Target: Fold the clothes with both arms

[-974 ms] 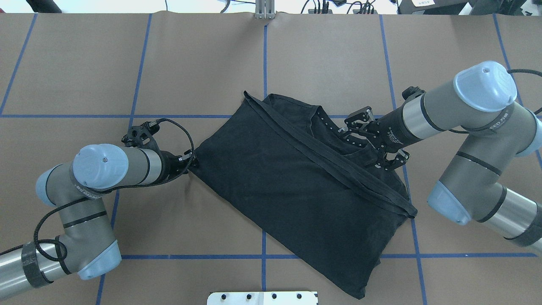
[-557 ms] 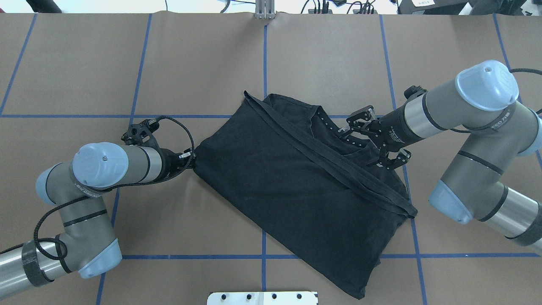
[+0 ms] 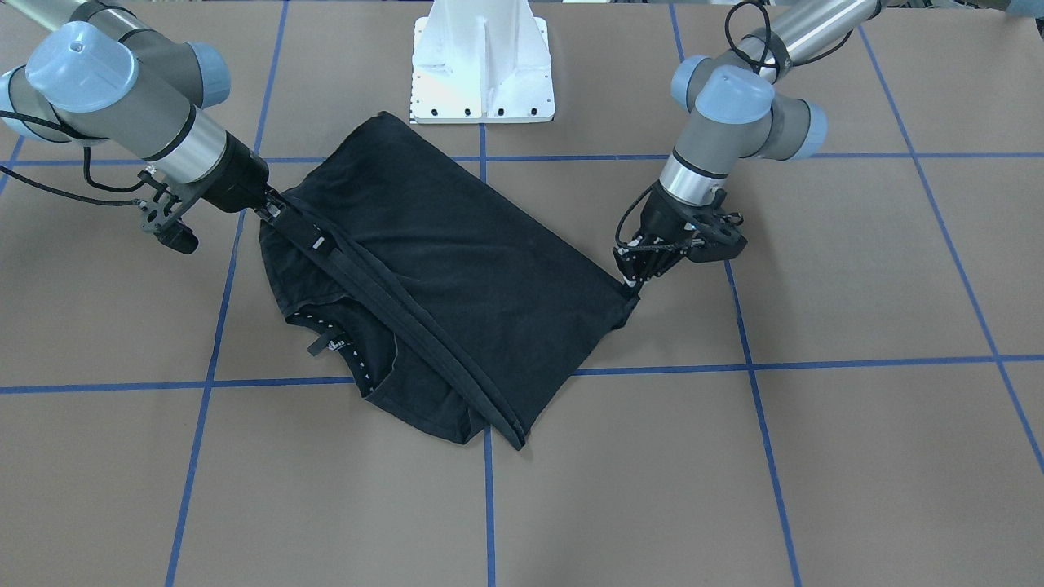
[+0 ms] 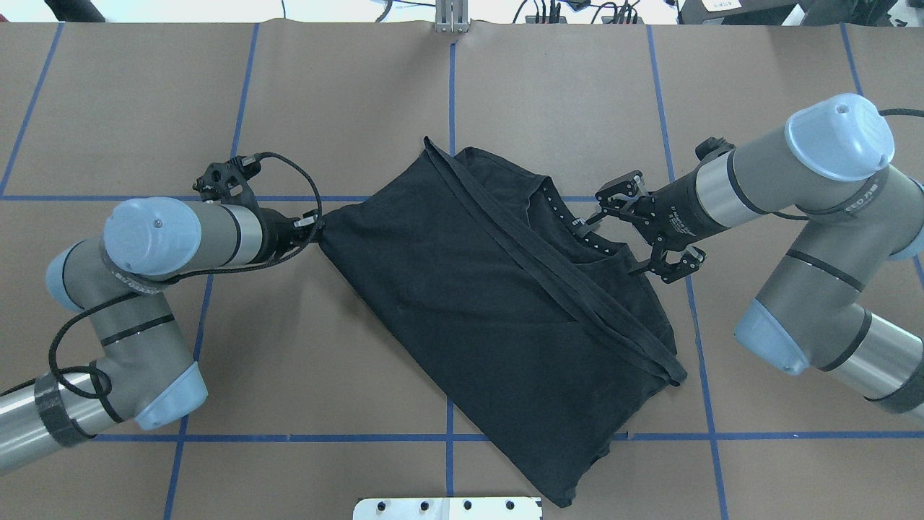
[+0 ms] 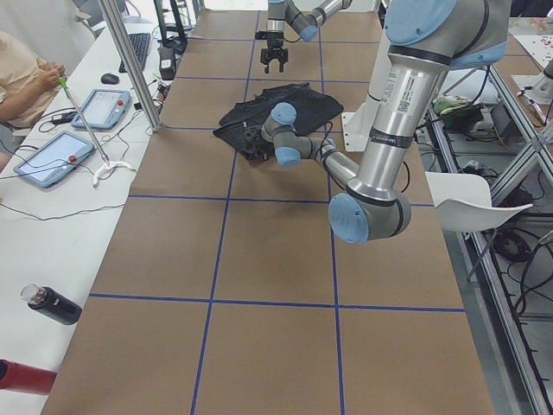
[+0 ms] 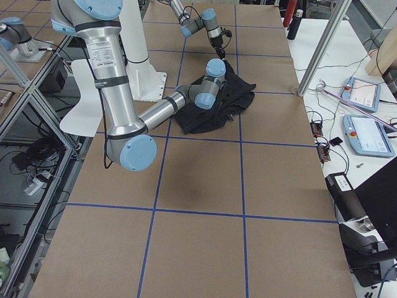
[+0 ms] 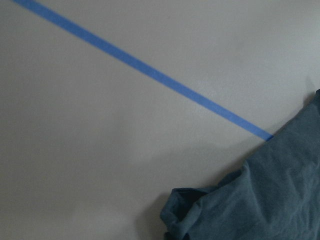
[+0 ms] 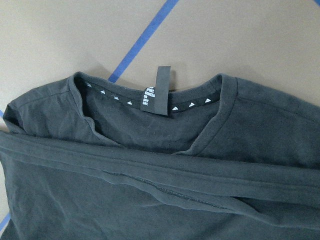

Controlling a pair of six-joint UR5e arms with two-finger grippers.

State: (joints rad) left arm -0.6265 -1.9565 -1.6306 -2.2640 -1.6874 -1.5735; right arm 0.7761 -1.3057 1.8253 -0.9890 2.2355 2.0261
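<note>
Overhead exterior: one black T-shirt [image 4: 491, 310] lies aslant across the middle of the brown counter [image 4: 144, 108]. It is folded over itself, so a hem band runs diagonally beside the collar. Two arms reach it. The left arm [image 4: 151, 238] has its left tool [image 4: 315, 230] pinched together on the shirt's side corner. The right arm [image 4: 758, 180] holds its right tool [image 4: 613, 242] over the shoulder by the collar, fingers spread apart.

Exterior front-facing: the T-shirt [image 3: 457, 261] has one corner just beside the white pedestal [image 3: 483, 65]. The left tool [image 3: 630, 281], on this view's right, is clamped on the opposite corner. The right tool [image 3: 294, 226] sits at the hem band's end.

Exterior left: the T-shirt [image 5: 302, 97] is a dark heap far down the counter. Both tools are too small to judge here. Two tablets [image 5: 52, 160] and one black bottle [image 5: 52, 304] lie off to the side.

Exterior right: the T-shirt [image 6: 236, 93] lies under the near arm's wrist.

Left wrist-mounted: a bunched shirt corner [image 7: 260, 200] fills the lower right, and one blue tape line [image 7: 150, 72] crosses the counter.

Right wrist-mounted: the collar holds one black tag [image 8: 161, 90] and a row of small white triangles.
</note>
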